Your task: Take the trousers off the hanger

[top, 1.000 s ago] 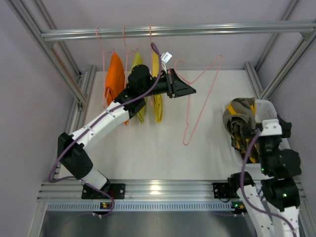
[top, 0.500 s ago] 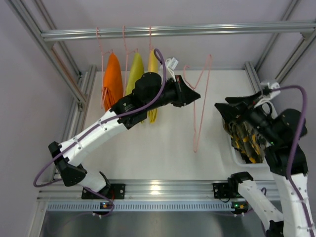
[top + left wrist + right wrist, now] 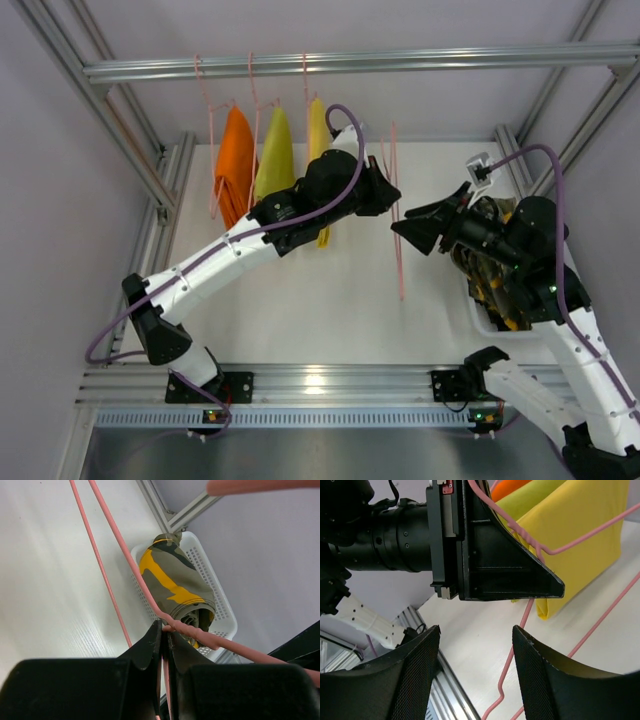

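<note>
Above the middle of the white table [image 3: 300, 310], the left gripper [image 3: 164, 626] is clamped tight on the thin pale-pink wire hanger [image 3: 111, 527], which hangs bare in the air. The folded camouflage trousers in olive, mustard and brown [image 3: 175, 582] lie bunched in a white perforated plastic basket [image 3: 202, 555] at the table's right edge. The right gripper [image 3: 475, 630], jaws spread and empty, faces the left gripper near the wire.

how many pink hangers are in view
4: three on the rail with the orange garment, lime garment and yellow garment; the bare hanger pinched in the left gripper.
</note>
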`<state>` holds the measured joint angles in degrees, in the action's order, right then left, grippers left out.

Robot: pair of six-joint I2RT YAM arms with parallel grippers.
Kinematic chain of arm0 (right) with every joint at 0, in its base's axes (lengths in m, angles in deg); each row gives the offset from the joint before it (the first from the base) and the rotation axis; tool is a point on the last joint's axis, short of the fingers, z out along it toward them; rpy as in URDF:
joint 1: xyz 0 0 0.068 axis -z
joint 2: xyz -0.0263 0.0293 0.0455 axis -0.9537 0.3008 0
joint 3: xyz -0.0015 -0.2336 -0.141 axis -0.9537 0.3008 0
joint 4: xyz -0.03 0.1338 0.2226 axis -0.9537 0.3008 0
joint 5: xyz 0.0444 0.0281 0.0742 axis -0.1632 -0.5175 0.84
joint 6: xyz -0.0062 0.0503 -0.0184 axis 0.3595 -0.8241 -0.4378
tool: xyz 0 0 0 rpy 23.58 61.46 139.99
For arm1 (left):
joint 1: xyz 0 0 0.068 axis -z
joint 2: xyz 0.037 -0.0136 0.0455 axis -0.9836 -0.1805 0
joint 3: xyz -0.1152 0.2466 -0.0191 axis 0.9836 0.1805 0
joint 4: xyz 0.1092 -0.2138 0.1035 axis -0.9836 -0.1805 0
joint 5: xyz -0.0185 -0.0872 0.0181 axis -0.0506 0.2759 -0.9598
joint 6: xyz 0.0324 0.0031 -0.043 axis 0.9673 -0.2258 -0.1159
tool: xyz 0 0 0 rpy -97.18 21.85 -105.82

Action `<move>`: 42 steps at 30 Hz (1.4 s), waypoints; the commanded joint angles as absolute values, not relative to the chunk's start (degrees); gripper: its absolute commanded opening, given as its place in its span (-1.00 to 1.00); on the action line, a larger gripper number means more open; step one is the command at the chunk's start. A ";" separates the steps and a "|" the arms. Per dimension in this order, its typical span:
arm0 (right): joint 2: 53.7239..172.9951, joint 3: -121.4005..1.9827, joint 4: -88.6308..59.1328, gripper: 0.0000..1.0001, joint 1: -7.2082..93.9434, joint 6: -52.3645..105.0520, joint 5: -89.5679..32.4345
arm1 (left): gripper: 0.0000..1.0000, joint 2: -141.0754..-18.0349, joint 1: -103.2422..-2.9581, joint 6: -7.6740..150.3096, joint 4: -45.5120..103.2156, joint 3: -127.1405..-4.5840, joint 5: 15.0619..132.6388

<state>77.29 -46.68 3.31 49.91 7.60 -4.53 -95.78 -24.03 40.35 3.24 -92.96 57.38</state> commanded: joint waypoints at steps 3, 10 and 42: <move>77.19 -43.76 1.26 0.18 48.15 9.42 -6.05 | -1.00 -95.73 -23.88 39.83 6.09 -95.64 56.54; 77.54 -41.65 3.11 0.11 48.15 11.89 -10.55 | -1.00 -96.17 -23.88 39.39 6.18 -96.88 56.63; 71.74 -39.88 5.74 -1.00 49.90 7.94 -13.79 | 0.98 -84.50 -24.23 56.87 14.27 -85.20 57.77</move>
<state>72.66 -38.92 4.84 48.55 9.50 -12.00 -89.82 -24.03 51.28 9.95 -86.33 58.23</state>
